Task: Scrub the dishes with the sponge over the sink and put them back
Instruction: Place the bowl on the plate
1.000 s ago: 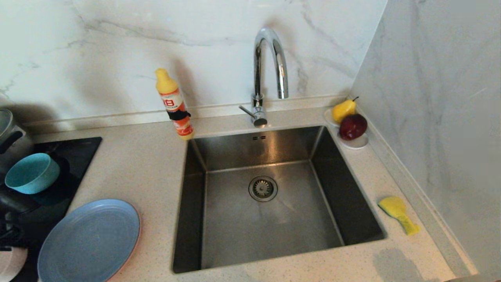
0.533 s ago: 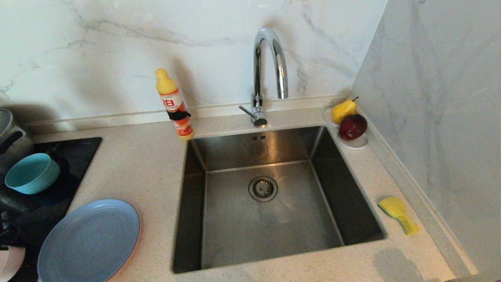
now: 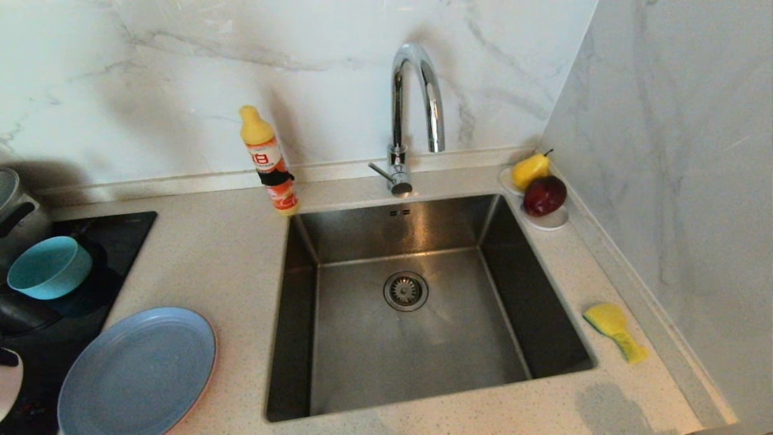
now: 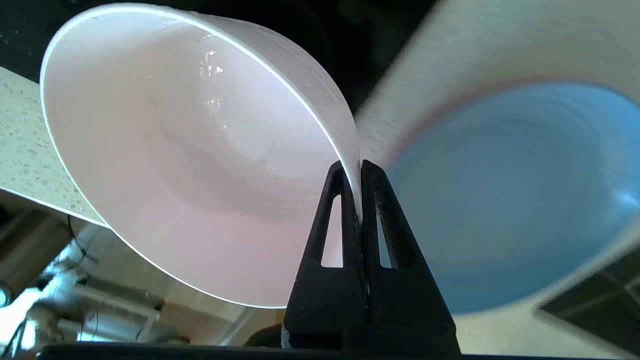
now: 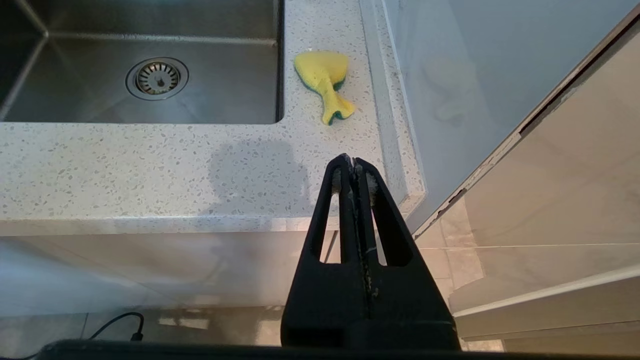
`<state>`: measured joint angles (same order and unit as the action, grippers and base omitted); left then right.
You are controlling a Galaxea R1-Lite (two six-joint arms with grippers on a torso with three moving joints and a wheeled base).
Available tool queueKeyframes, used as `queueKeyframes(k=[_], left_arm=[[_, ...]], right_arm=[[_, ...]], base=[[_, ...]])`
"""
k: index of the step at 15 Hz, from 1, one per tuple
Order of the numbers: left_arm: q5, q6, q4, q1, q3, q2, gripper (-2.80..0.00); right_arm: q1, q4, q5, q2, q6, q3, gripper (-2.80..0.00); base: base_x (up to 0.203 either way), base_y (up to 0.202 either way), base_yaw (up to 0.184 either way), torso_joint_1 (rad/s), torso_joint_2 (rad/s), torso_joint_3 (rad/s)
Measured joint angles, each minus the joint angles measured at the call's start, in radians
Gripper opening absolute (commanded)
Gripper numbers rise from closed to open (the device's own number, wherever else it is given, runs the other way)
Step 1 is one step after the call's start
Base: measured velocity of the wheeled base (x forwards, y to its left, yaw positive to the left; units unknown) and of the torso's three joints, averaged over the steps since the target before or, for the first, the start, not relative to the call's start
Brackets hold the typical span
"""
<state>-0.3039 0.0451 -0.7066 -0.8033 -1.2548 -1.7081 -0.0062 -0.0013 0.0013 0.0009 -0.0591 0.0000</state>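
My left gripper is shut on the rim of the small pale pink dish, which hangs tilted in the air. Only a sliver of that dish shows at the head view's far left edge. Beside it the grey-blue plate lies on the counter with a salmon-pink edge under it. The teal bowl sits on the black hob. The yellow sponge lies bent on the counter right of the sink. My right gripper is shut and empty, low before the counter's front right corner.
A chrome tap arches over the sink's back edge, and an orange detergent bottle stands at its back left corner. A white dish with a pear and an apple sits back right. A steel pot is far left. A marble wall closes the right side.
The pale pink dish has risen and slid left, so less of it shows at the head view's edge. The left arm moved with it; the right arm has not moved.
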Motion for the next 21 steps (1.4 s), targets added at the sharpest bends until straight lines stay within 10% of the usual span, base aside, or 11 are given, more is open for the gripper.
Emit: queueKeyframes(k=[6, 14, 21], left_arm=[[0.002, -0.031, -0.052, 0.183, -0.030, 0.101, -2.80], [0.205, -0.238, 0.030, 0.553, -0.007, 0.083, -2.80], [0.265, -0.309, 0.132, 0.661, 0.016, -0.006, -2.80]], right_arm=[[0.000, 0.000, 0.000, 0.000, 0.000, 0.000, -2.80], [0.000, 0.000, 0.000, 0.000, 0.000, 0.000, -2.80], [0.000, 0.000, 0.000, 0.000, 0.000, 0.000, -2.80]], base=[[0.000, 0.000, 0.000, 0.000, 0.00, 0.000], [0.000, 0.000, 0.000, 0.000, 0.00, 0.000], [0.000, 0.000, 0.000, 0.000, 0.00, 0.000]])
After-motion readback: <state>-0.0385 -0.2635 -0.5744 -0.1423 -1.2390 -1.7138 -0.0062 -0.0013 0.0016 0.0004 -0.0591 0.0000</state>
